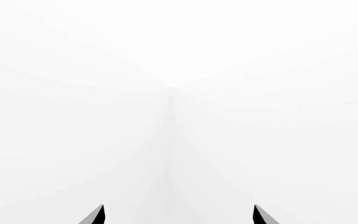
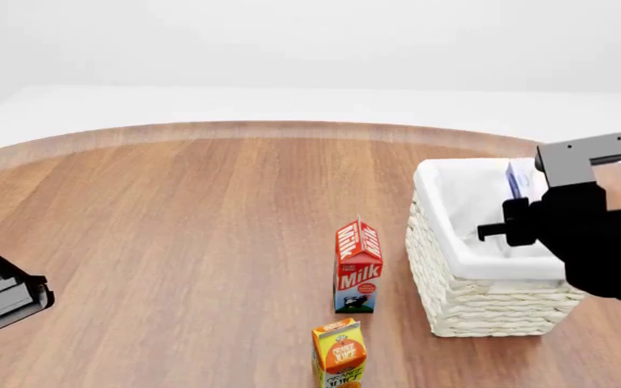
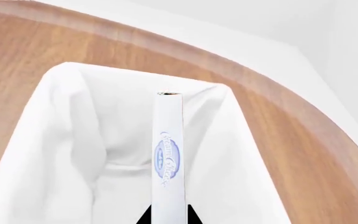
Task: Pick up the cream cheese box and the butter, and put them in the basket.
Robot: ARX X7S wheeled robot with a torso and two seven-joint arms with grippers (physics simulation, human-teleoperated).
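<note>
**Cream cheese box held over basket; butter not seen**

Right gripper (image 3: 166,215): jaws closed on the cream cheese box (image 3: 167,158), which is gripped edge-on, its thin side with blue lettering turned toward the wrist camera. The box is held above the cloth-lined interior of the basket (image 3: 61,140). In the head view the box is seen over the basket's far right part, largely hidden by the arm.

Left gripper (image 1: 179,215): 2 dark fingertips (image 1: 95,215) are seen well apart, jaws wide with nothing between them, facing blank white background.

The basket stands at the right of the wooden worktop (image 2: 181,226). Left of it stands 1 milk carton (image 2: 358,265), upright; nearer the robot, 1 orange juice carton (image 2: 340,352).
</note>
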